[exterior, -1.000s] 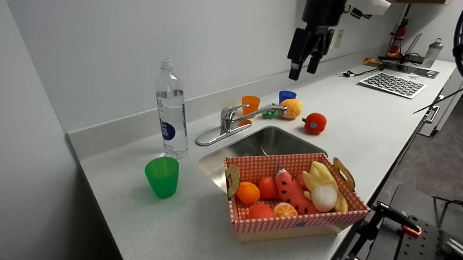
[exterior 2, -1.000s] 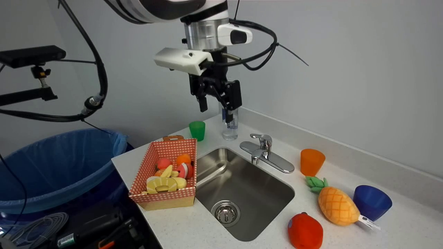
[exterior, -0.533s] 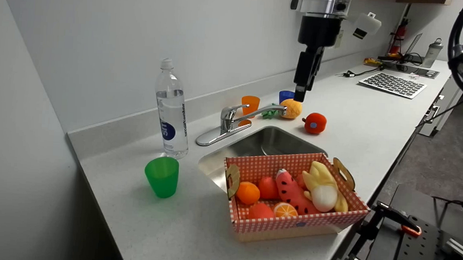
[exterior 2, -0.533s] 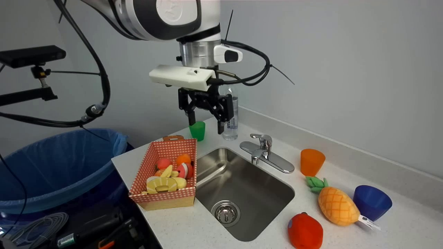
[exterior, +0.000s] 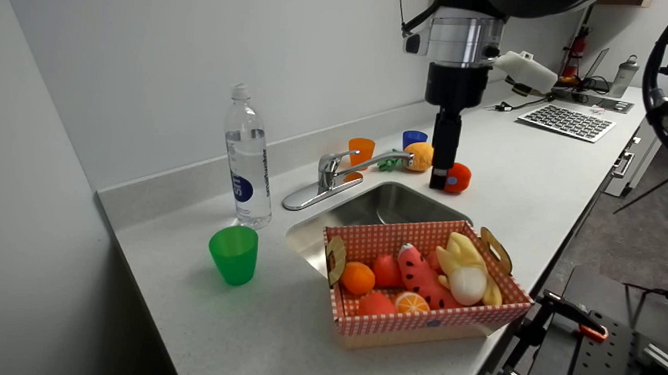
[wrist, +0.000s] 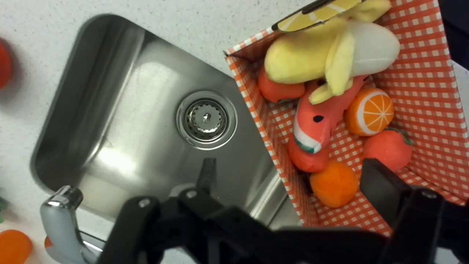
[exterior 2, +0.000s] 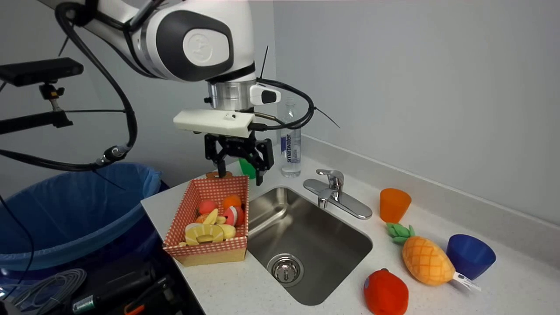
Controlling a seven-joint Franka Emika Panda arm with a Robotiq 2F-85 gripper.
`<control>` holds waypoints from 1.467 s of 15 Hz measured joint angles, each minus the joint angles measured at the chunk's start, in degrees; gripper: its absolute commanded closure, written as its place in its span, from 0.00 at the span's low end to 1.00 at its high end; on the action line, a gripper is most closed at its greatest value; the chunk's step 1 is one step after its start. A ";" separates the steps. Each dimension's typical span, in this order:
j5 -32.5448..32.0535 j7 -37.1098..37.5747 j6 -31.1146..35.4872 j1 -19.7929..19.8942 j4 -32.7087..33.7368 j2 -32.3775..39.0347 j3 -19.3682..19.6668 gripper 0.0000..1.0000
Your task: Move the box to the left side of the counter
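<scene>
Gripper [exterior 2: 240,176] hangs spread wide, I'd guess to pinch the gingham box [exterior: 395,328] near the front edge of the counter [exterior: 274,339].

White counter [exterior: 281,327] | box [exterior: 395,328] | water bottle [exterior: 248,166] | 3 cups [exterior: 233,256] | toy pineapple [exterior 2: 428,261] | red toy [exterior 2: 386,292]

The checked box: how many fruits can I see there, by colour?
Yellow: 1, peeled banana
Pink: 1, watermelon slice
Orange: 2, whole orange, cut orange
Red: 3, leafy fruit, round fruit beside whole orange, half-hidden fruit by banana
Total in the box: 7
</scene>
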State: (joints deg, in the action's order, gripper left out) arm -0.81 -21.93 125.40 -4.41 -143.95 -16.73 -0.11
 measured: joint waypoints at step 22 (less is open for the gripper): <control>-1.83 0.19 7.19 -0.61 2.80 8.36 -2.42 0.00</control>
State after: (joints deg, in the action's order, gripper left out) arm -2.64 -21.73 132.59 -5.02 -141.15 -8.36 -2.53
